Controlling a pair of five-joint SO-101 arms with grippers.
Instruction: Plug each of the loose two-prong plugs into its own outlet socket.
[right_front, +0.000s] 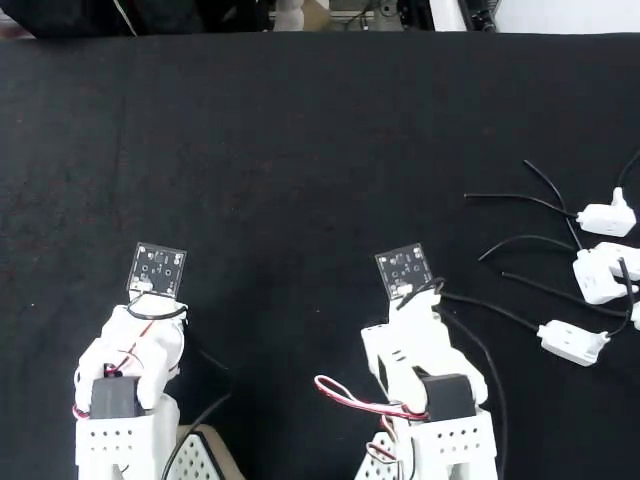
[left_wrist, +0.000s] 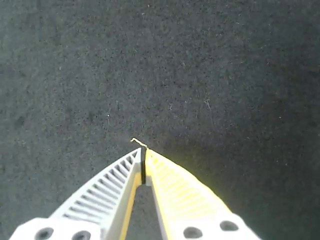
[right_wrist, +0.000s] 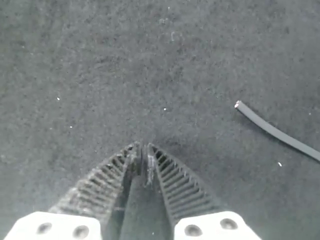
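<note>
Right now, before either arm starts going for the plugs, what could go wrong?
The white plug and socket pieces sit bunched far to the right with black cords running among them, so lifting one may drag a neighbour. A loose cord end lies close to the shut right gripper and could snag. The left gripper is far from them, probably beyond reach.

A black cloth covers the table, with a pale, cluttered strip of room beyond its far edge.
</note>
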